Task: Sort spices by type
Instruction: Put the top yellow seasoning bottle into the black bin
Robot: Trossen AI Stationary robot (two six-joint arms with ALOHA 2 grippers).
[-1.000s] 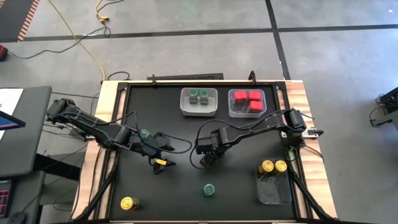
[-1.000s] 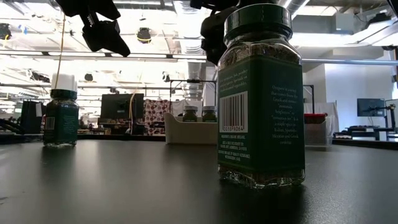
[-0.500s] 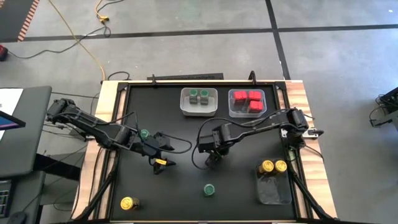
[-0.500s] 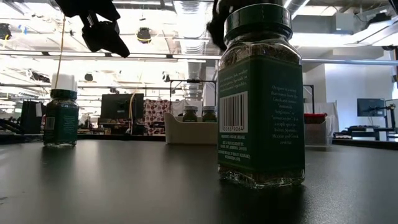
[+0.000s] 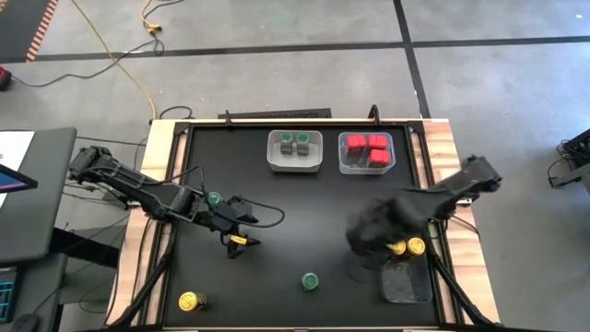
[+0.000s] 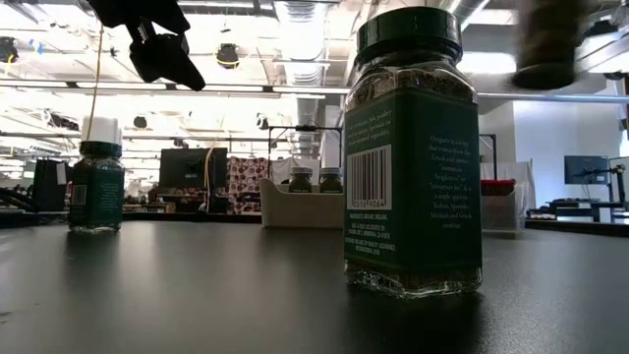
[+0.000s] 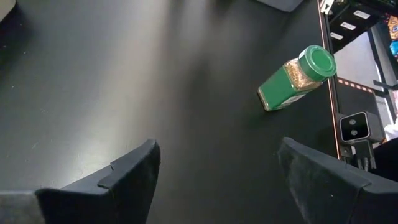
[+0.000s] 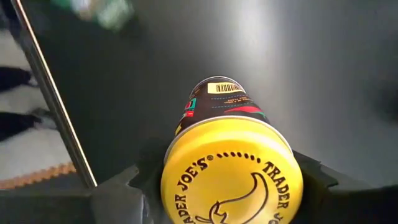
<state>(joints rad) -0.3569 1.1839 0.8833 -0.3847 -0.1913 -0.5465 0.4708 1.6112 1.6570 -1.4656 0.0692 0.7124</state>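
My right gripper [image 5: 371,236] shows blurred over the right half of the table, beside a clear bin [image 5: 407,281] that holds two yellow-lidded jars [image 5: 407,247]. It is shut on a yellow-lidded spice jar [image 8: 231,177]. My left gripper [image 5: 238,242] hangs open at centre left, with nothing between its fingers. Three jars stand on their bases on the table: a green-lidded jar [image 5: 214,197] near my left arm, another green-lidded jar [image 5: 311,280] at the near middle, and a yellow-lidded jar [image 5: 191,301] at the near left. My right gripper pinches the jar at its top, just under the yellow lid [image 8: 186,158], one finger [image 8: 121,196] on each side. The fingers come from above, pointing down. The jar hangs upright below them, its base clear of the table.
Two bins stand at the far edge: one [image 5: 295,164] with green-lidded jars, one [image 5: 366,168] with red boxy containers. In the low view the near green-lidded jar [image 6: 413,157] fills the middle. Wooden borders run along the table's left and right sides.
My right gripper has risen from the table's middle and swung fast toward the right edge, to beside the bin with the yellow-lidded jars. In the low view it has passed from behind the big green-lidded jar to the upper right.
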